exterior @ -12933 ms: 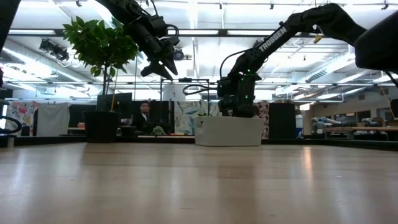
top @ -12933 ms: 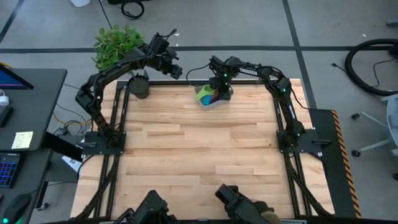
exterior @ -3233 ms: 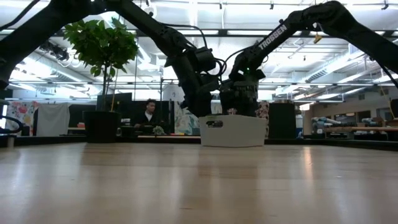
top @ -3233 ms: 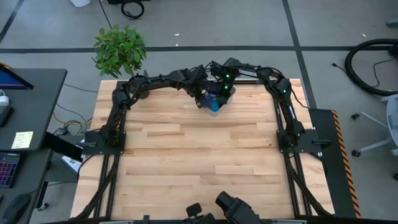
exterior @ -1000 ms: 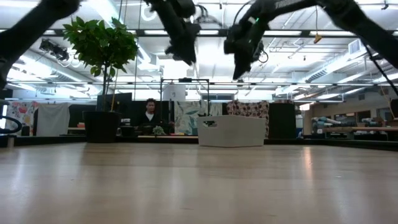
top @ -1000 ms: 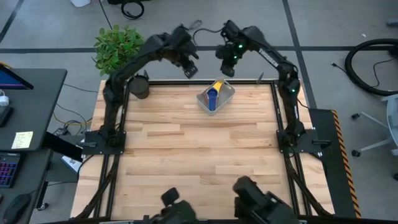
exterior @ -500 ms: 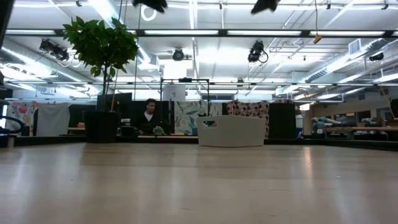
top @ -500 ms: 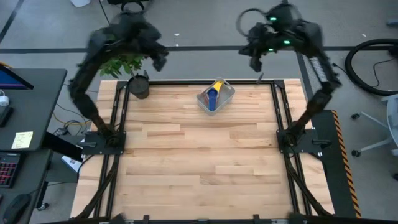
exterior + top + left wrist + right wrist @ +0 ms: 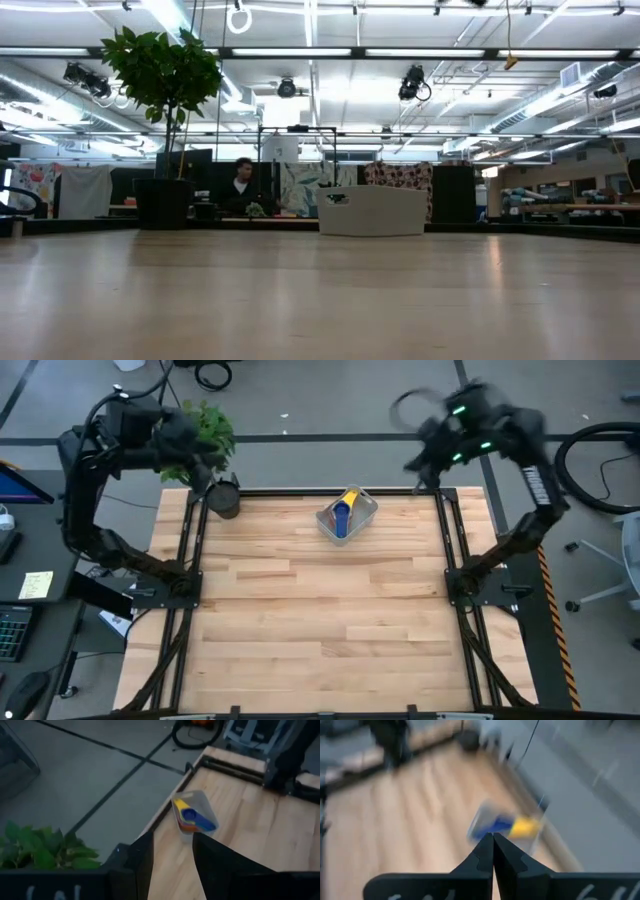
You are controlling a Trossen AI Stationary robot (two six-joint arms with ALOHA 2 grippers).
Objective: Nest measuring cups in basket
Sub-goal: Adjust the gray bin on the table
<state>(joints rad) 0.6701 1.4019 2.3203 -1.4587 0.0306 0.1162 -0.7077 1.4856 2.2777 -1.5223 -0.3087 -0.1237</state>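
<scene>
High view: left claw (image 9: 170,857), spread and empty, lifted beyond the table's (image 9: 320,630) far-left corner; measuring cups (image 9: 343,517) stacked in the basket (image 9: 366,509) at the far edge, lying low and stable; right claw (image 9: 493,851) pressed together, raised far right.

Nested measuring cups (image 9: 343,513), blue atop yellow, inside pale basket (image 9: 364,511) at table's far edge.
</scene>
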